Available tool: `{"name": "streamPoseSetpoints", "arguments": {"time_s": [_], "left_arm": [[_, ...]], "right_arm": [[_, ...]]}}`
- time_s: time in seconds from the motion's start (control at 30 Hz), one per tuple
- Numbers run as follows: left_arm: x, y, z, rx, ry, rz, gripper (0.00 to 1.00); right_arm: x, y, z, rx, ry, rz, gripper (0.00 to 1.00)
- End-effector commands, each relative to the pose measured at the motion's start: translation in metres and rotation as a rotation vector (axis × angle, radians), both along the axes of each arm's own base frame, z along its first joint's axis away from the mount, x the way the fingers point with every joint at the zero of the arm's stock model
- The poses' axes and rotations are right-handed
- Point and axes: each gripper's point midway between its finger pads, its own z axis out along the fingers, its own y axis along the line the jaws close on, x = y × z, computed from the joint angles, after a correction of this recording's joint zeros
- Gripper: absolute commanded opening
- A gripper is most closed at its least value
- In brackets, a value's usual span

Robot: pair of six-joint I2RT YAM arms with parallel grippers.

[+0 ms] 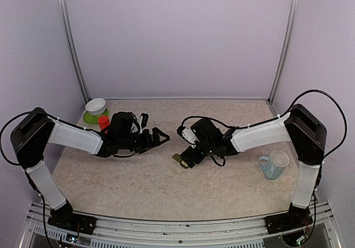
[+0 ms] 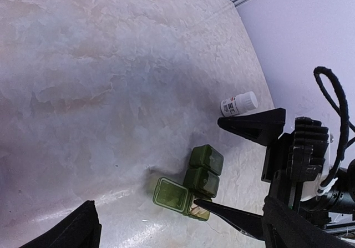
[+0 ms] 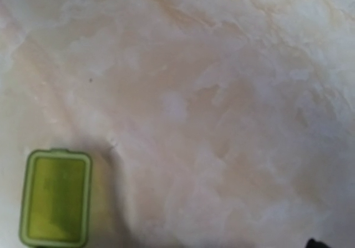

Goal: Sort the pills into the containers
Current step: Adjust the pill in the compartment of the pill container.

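Note:
The containers [image 2: 204, 171], a dark green strip of three joined compartments, lie mid-table [image 1: 178, 159]. The end compartment's lid [image 2: 171, 195] is flipped open, and something pale shows inside. My right gripper [image 1: 183, 147] is open wide beside the strip. One thin fingertip [image 2: 222, 211] reaches into the open compartment, and the other finger [image 2: 252, 126] stands past the strip's far end. The right wrist view is blurred and close to the table, showing only the green lid [image 3: 55, 198]. My left gripper [image 1: 154, 127] is open and empty, left of the strip. I cannot make out single pills.
A small white pill bottle [image 2: 238, 104] lies on its side just beyond the right gripper. A white bowl [image 1: 95, 106] on a green plate and a red object [image 1: 104, 121] sit at the back left. A pale blue mug [image 1: 274, 165] stands at the right.

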Motion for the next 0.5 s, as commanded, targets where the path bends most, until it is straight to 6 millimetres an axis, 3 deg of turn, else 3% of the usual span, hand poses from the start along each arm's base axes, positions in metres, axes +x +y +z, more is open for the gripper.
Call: {"name": "streamPoseSetpoints", "arguments": {"time_s": [0.0, 0.27, 0.47], "left_arm": [[0.002, 0.001, 0.0, -0.011, -0.01, 0.001, 0.99], [0.002, 0.002, 0.001, -0.01, -0.012, 0.003, 0.99], [0.002, 0.0, 0.004, -0.013, -0.024, -0.002, 0.99]], "right_arm": [[-0.006, -0.009, -0.008, -0.061, 0.003, -0.003, 1.0], [-0.008, -0.014, -0.01, -0.075, 0.005, -0.011, 1.0], [-0.002, -0.007, 0.018, -0.016, -0.033, -0.013, 1.0]]}}
